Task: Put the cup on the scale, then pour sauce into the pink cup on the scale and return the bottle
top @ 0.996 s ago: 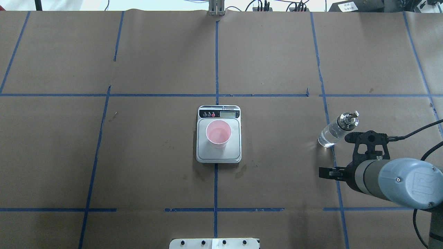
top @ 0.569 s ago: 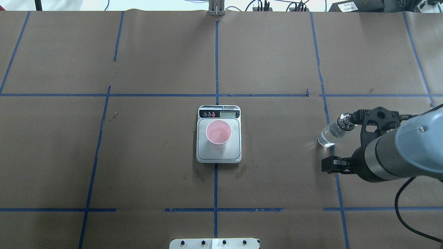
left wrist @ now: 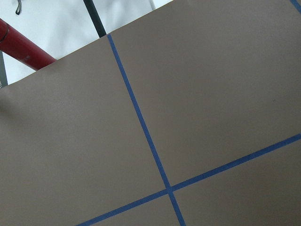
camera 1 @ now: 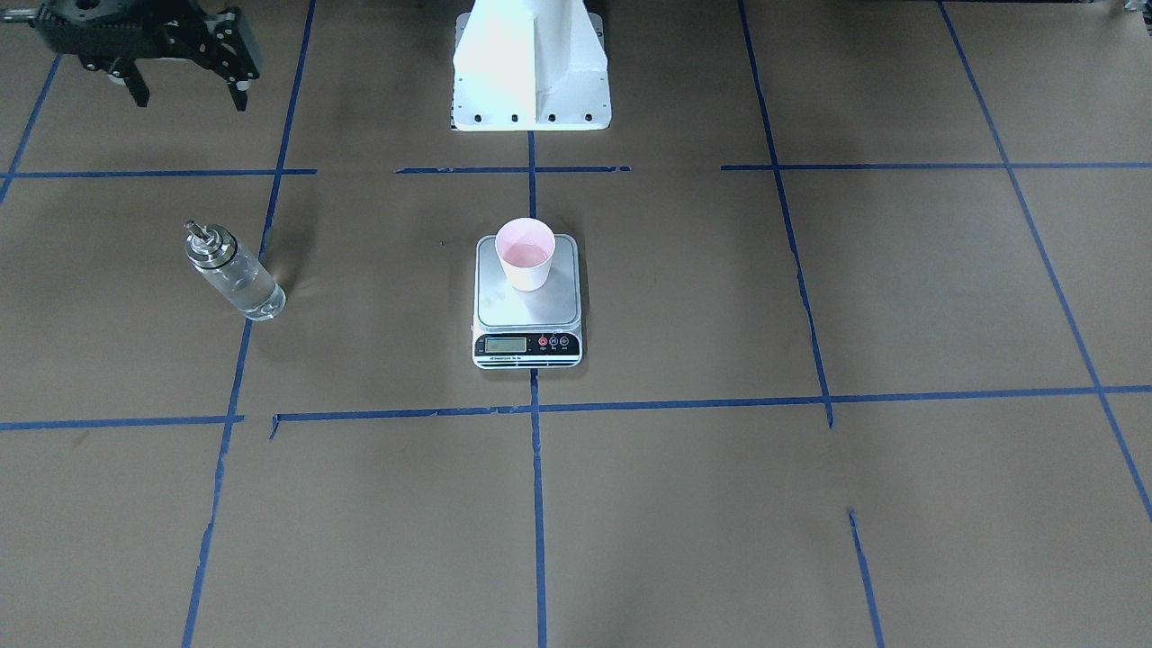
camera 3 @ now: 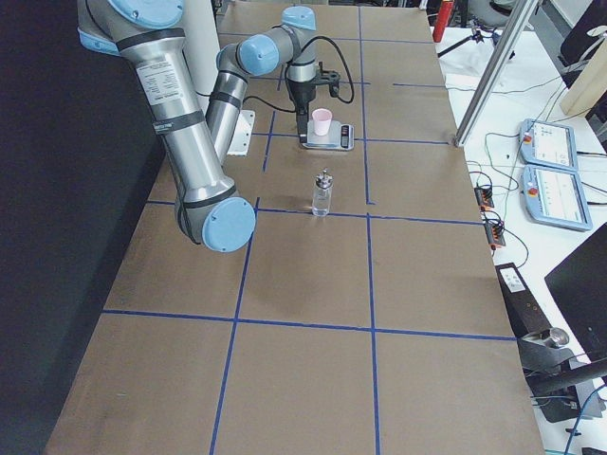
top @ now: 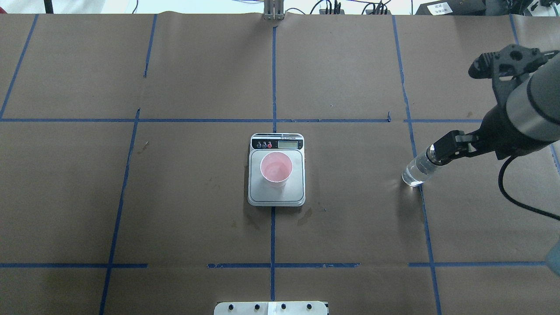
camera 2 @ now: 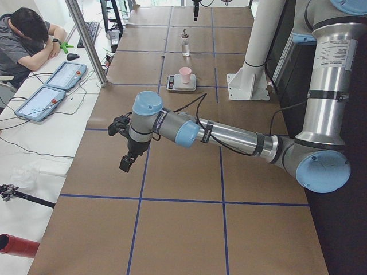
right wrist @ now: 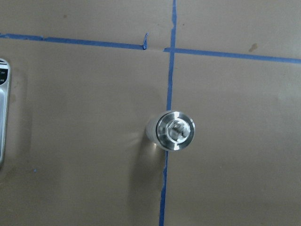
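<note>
The pale pink cup (camera 1: 526,255) stands upright on the silver platform of the scale (camera 1: 526,315) at the table's middle; it also shows in the overhead view (top: 276,168). The clear glass bottle (camera 1: 236,274) with its silver cap stands upright on the paper, apart from the scale, and holds clear sauce (top: 414,174). My right gripper (camera 1: 189,101) is open and empty, high above the bottle. The right wrist view looks straight down on the bottle's cap (right wrist: 175,130). My left gripper (camera 2: 127,160) hangs far off at the table's left end; I cannot tell whether it is open or shut.
The white robot base (camera 1: 531,67) stands behind the scale. Blue tape lines cross the brown paper. A person (camera 2: 23,40) sits at a side desk beyond a metal post (camera 2: 86,40). A red cylinder (left wrist: 19,47) lies past the table's left end.
My right arm has lifted and swung from the near side of the bottle to above it. The bottle, cup and scale have not moved.
</note>
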### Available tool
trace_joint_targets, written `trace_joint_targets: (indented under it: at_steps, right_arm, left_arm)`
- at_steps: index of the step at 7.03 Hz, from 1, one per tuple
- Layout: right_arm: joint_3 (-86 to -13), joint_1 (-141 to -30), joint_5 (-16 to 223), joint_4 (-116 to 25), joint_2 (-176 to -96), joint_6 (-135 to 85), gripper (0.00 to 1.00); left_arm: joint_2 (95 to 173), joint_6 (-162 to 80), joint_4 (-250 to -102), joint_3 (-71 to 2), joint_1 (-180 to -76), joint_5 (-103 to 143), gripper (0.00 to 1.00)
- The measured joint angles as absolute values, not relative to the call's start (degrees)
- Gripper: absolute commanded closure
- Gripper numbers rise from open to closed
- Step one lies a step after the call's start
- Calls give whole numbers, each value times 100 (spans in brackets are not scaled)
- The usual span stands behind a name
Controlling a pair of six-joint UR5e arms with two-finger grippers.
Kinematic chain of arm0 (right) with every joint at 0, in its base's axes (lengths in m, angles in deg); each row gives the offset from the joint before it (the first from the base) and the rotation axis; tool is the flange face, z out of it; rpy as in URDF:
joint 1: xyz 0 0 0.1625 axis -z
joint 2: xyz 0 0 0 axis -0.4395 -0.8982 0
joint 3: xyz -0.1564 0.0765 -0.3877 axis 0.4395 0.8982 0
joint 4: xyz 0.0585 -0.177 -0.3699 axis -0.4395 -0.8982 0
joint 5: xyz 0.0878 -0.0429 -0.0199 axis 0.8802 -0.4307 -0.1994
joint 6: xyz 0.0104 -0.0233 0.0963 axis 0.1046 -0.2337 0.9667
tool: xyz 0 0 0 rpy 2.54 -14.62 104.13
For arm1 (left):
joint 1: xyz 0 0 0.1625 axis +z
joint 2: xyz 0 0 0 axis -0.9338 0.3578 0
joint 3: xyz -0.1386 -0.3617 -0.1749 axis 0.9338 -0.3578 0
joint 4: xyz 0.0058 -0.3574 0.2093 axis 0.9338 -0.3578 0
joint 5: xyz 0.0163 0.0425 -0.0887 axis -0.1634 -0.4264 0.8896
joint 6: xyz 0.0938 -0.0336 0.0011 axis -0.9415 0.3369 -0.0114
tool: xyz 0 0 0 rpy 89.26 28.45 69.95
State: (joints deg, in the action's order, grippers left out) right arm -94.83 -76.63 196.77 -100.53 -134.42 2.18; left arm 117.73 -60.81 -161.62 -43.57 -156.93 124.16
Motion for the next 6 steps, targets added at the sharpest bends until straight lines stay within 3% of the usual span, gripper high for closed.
trace_joint_targets:
  at_steps: [4,6]
  right_arm:
    - [-7858,-10208,21043,-10036,-13771,-3689,0]
    - [-6797,-11178,21633,-9250,-14336,-5000,0]
  left_arm:
    - [11778,-6081,-16147,-4306,-15693,12425,0]
    - [11766,-6086,-16146,-4287,-15693,12425,0]
